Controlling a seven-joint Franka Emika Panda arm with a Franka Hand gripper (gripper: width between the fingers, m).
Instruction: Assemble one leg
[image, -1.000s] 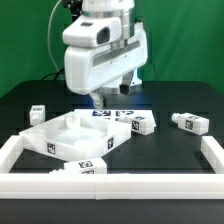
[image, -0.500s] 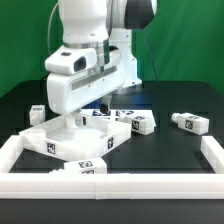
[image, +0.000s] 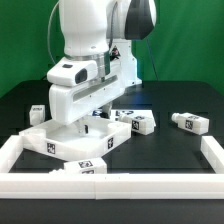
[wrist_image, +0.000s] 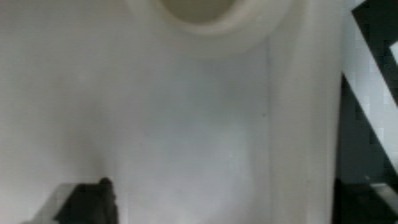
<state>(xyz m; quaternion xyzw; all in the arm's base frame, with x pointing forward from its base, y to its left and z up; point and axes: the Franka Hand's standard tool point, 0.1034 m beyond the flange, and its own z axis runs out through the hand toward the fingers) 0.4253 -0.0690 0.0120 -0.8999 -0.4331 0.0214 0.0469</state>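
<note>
Exterior view: arm (image: 85, 85) hunched low over white tray (image: 60, 140). Pincer spread; closing or not, impossible to tell. One leg (image: 142, 122) loose on bench (image: 180, 105), just beside tray. Wrist view: white surface, likely tray, very close. Risk: further descent jamming, shoving tray. Against a second ago: arm lower, further toward exterior view's left.

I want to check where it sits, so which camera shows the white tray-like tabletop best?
The exterior view: the tabletop shows almost whole, partly behind the arm. The wrist view gives only a blurred, close white surface.
</note>
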